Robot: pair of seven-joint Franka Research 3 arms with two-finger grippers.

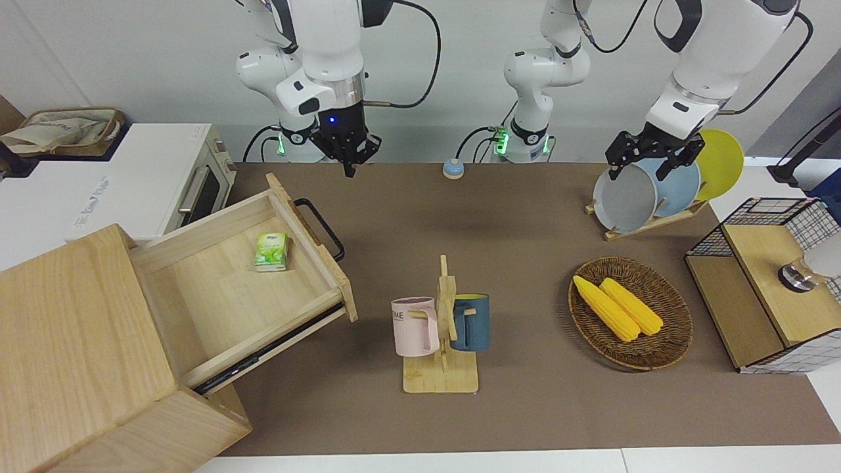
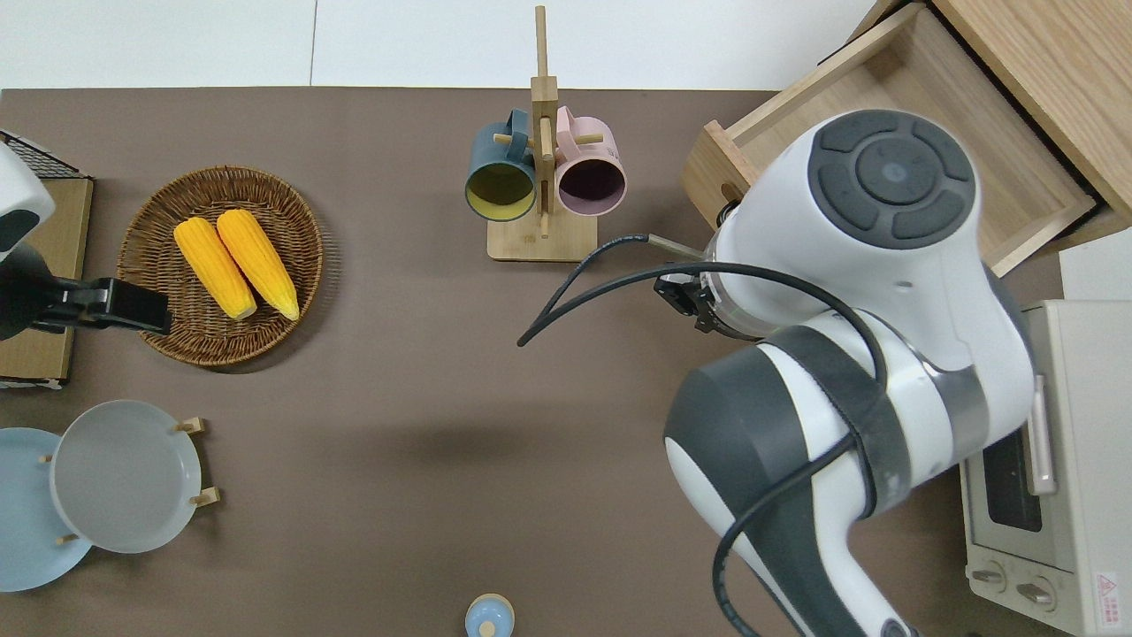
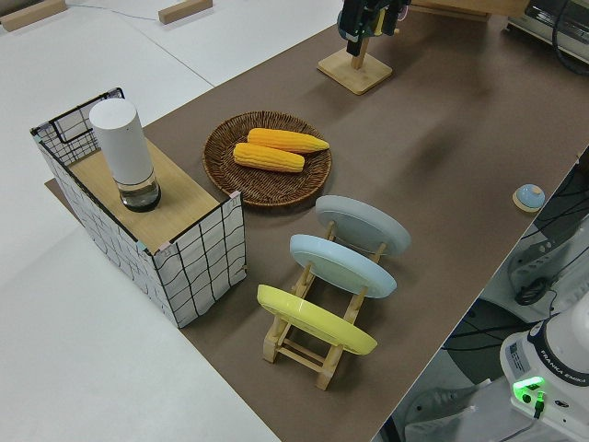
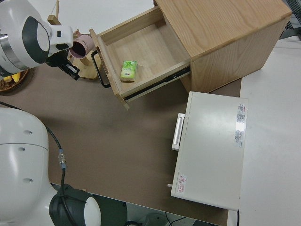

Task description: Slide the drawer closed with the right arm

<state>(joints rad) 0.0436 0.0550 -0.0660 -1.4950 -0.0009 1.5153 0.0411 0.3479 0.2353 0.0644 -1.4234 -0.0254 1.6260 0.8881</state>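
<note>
The pale-wood drawer (image 1: 230, 295) stands pulled far out of the big wooden box (image 1: 72, 348). Its black loop handle (image 1: 322, 226) faces the middle of the table, and a small green packet (image 1: 271, 251) lies inside. The drawer also shows in the overhead view (image 2: 999, 168) and the right side view (image 4: 146, 52). My right gripper (image 1: 347, 157), under the blue wrist light, hangs in the air over the brown table just off the drawer's front, touching nothing. In the overhead view my own arm hides most of it. It also shows in the right side view (image 4: 70, 70). My left arm is parked.
A white oven (image 1: 164, 184) stands beside the box, nearer to the robots. A mug rack (image 1: 441, 328) with a pink and a blue mug stands mid-table. A corn basket (image 1: 631, 315), a plate rack (image 1: 650, 190) and a wire-mesh box (image 1: 769, 282) are at the left arm's end.
</note>
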